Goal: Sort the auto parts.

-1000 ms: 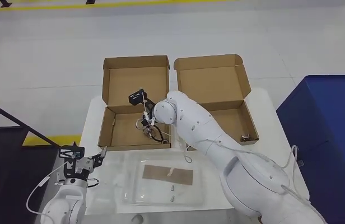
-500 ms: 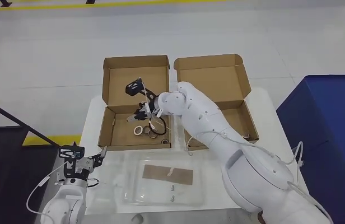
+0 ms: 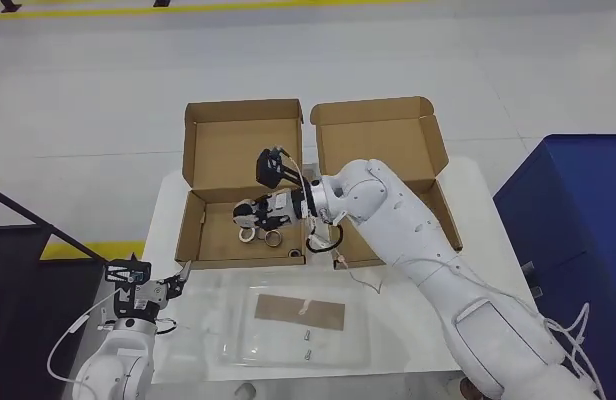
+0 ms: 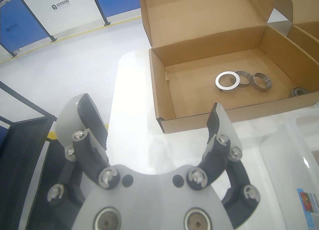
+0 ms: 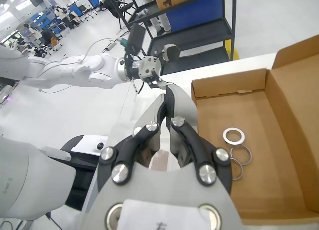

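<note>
Several metal rings [image 3: 260, 236] lie on the floor of the left cardboard box [image 3: 213, 238]; one pale flat ring [image 4: 227, 80] touches one of two darker ones [image 4: 261, 81], which touch each other, and a small bearing [image 4: 297, 91] rests at the front wall. My right gripper [image 3: 240, 210] hangs above these rings [image 5: 233, 136], shut [image 5: 167, 96] with nothing seen between its fingers. My left gripper [image 3: 178, 272] stands open [image 4: 152, 113] and empty off the table's front left corner, in front of the left box. The right box [image 3: 408, 215] holds one small part [image 3: 446, 244].
A clear plastic tray [image 3: 233, 330] lies at the table's front, with a brown card [image 3: 300, 312] and small screws [image 3: 306, 345] in it. Both box lids stand open at the back. A blue cabinet [image 3: 578, 220] stands to the right.
My right arm swung its forearm to the right, and its gripper rose from the rings and now points leftward over the left box. The left arm kept still.
</note>
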